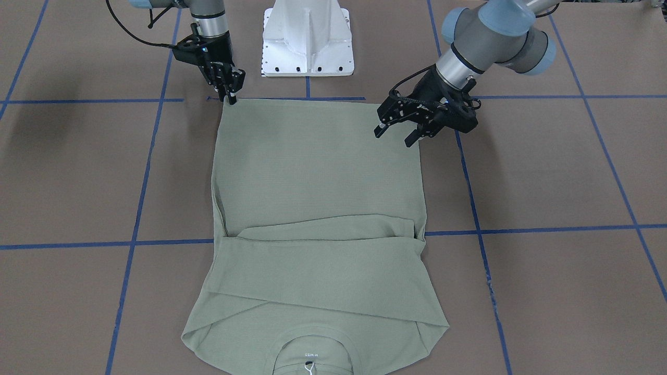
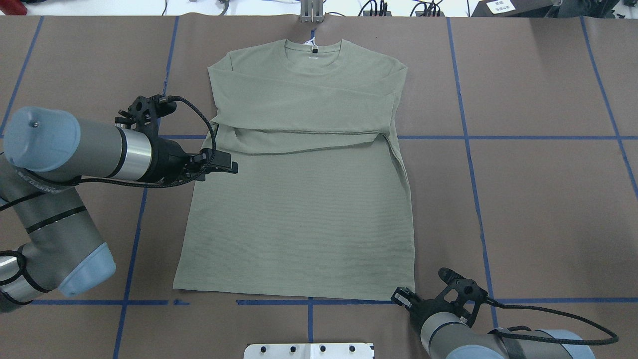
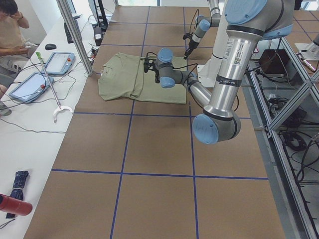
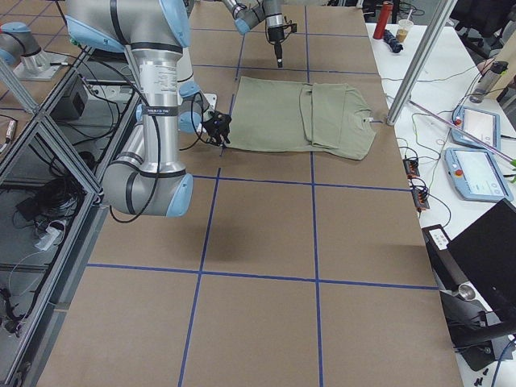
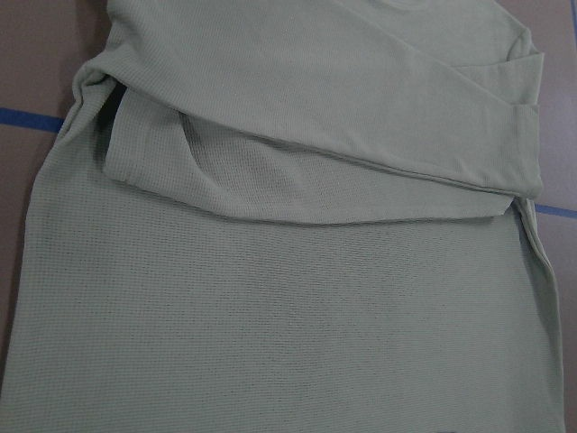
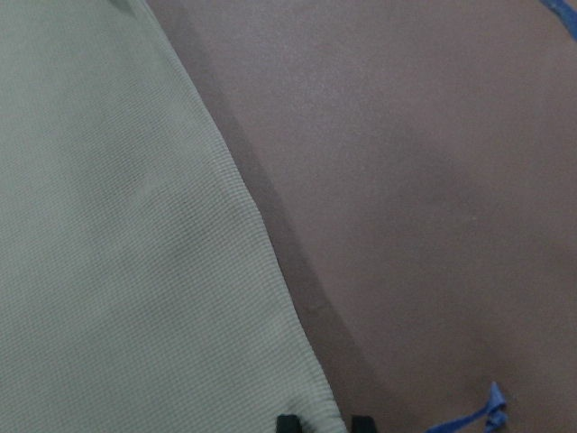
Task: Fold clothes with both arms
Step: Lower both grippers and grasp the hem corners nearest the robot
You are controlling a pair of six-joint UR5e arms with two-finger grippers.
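The pale sage-green shirt (image 1: pixel 318 172) lies flat on the brown table, neckline (image 2: pixel 313 50) away from the robot, both sleeves folded across the chest (image 5: pixel 297 99). My left gripper (image 1: pixel 396 134) is open and empty, hovering well above the shirt's side edge below the folded sleeves; it also shows in the overhead view (image 2: pixel 227 166). My right gripper (image 1: pixel 230 99) is down at the near hem corner (image 2: pixel 406 294). In the right wrist view its fingertips (image 6: pixel 287 420) stand close together with the corner of the cloth (image 6: pixel 117 225) between them.
The white pedestal base (image 1: pixel 307 41) stands just behind the hem. Blue tape lines (image 1: pixel 521 229) cross the brown table cover. A metal pole (image 3: pixel 75 35) and a side desk with tablets (image 3: pixel 55 62) stand past the neckline end; a person (image 3: pixel 10 25) sits there.
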